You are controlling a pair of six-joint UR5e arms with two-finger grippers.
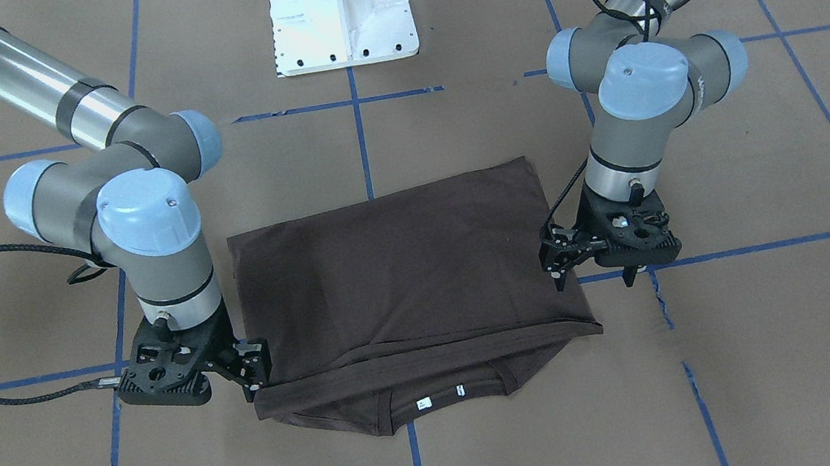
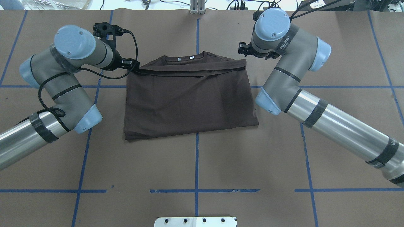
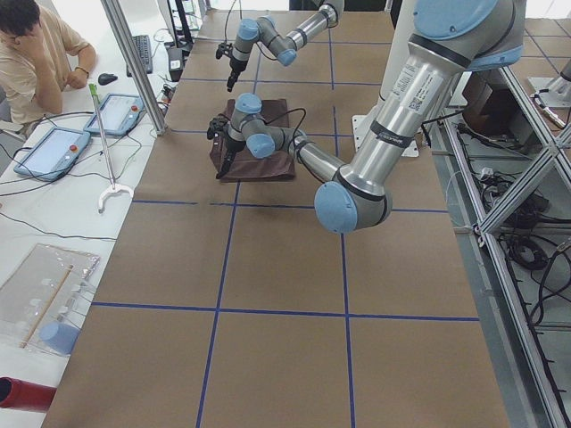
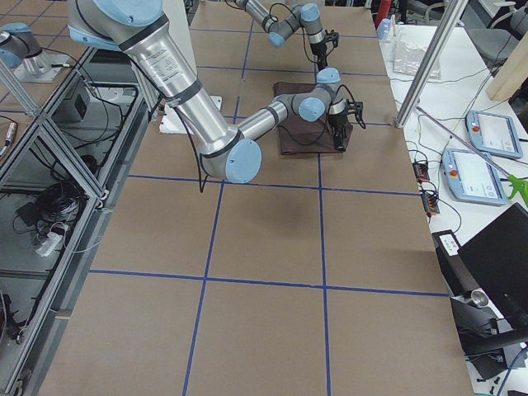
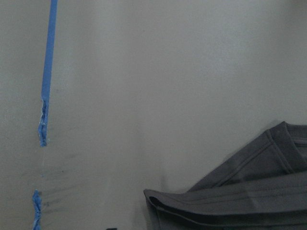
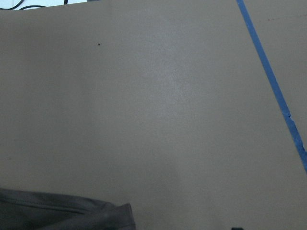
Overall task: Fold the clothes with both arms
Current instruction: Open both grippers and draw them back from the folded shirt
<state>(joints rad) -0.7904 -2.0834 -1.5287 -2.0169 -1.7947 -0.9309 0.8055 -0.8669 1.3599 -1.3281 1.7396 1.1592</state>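
Seen from overhead, your dark brown T-shirt [image 2: 189, 101] lies folded mid-table [image 2: 195, 157], its collar [image 2: 184, 58] toward 12 o'clock with a band of cloth doubled across just below it. The left gripper [image 1: 557, 271] sits at the shirt's 10 o'clock corner and the right gripper [image 1: 255, 376] at its 2 o'clock corner. Neither pair of fingers pinches cloth; each stands apart.

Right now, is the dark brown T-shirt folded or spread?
Folded: the dark brown T-shirt lies doubled, top layer ending just short of the ribbed collar.
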